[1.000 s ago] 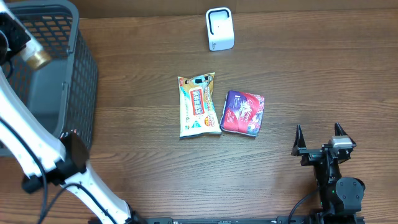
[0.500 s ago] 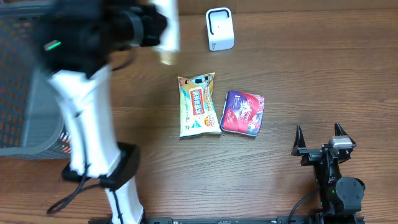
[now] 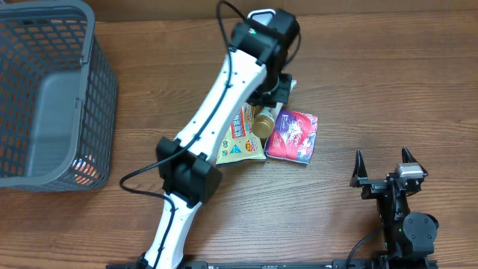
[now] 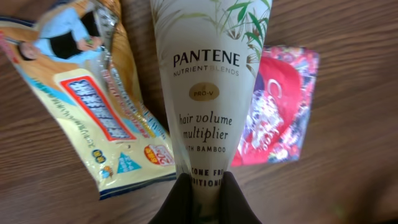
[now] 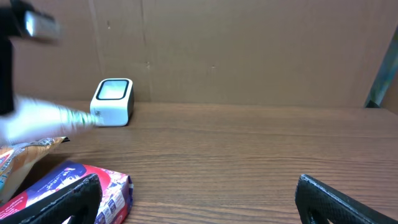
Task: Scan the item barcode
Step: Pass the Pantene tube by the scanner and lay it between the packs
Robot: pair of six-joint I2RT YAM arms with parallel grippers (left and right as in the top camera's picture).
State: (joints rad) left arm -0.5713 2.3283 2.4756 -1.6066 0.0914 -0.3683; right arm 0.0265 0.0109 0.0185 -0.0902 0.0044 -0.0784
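Note:
My left gripper is shut near the cap end of a cream Pantene tube. The tube hangs roughly level over the table, its gold cap between a yellow snack packet and a red-purple packet. From overhead the left arm's wrist covers most of the white barcode scanner at the back. The scanner shows whole in the right wrist view, with the blurred tube to its left. My right gripper rests open near the front right, holding nothing.
A dark mesh basket stands at the left edge with something orange at its bottom. The yellow packet and red-purple packet lie flat under the tube. A cardboard wall backs the table.
The left arm has swung from the basket at the left across to the middle of the table, carrying the tube, and now hangs over the two packets. The right arm has not moved.

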